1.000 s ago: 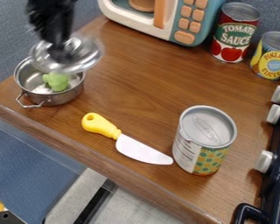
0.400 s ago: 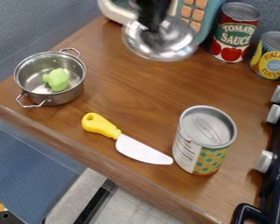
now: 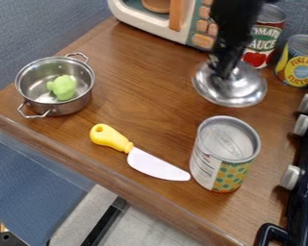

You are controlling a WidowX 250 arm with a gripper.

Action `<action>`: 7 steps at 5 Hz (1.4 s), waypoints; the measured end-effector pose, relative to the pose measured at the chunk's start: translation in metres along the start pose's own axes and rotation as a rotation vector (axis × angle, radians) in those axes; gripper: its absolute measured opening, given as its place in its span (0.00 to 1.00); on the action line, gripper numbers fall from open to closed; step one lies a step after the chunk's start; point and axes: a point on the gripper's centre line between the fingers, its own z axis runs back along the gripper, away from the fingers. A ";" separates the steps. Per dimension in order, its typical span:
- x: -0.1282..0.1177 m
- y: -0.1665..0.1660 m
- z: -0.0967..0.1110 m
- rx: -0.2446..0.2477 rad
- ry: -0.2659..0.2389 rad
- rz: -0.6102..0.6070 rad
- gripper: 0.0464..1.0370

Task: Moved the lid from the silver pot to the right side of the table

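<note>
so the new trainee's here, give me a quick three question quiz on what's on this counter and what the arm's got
1. Multiple choice: what is the claw holding?
a) the red can
b) the lid
c) the toy microwave

2. True or false: the green piece sits inside the silver pot.

3. Fill the gap: the knife has a white blade and a ____ handle.

Key: 1 b; 2 true; 3 yellow
</note>
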 end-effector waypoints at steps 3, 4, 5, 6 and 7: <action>-0.021 -0.018 -0.044 0.026 0.026 -0.070 0.28; -0.024 -0.015 -0.043 0.056 0.043 -0.073 0.59; -0.027 -0.014 -0.043 0.055 0.038 -0.081 0.88; -0.024 -0.012 -0.020 0.009 0.042 -0.073 0.97; -0.006 -0.007 0.015 -0.057 0.036 -0.029 0.96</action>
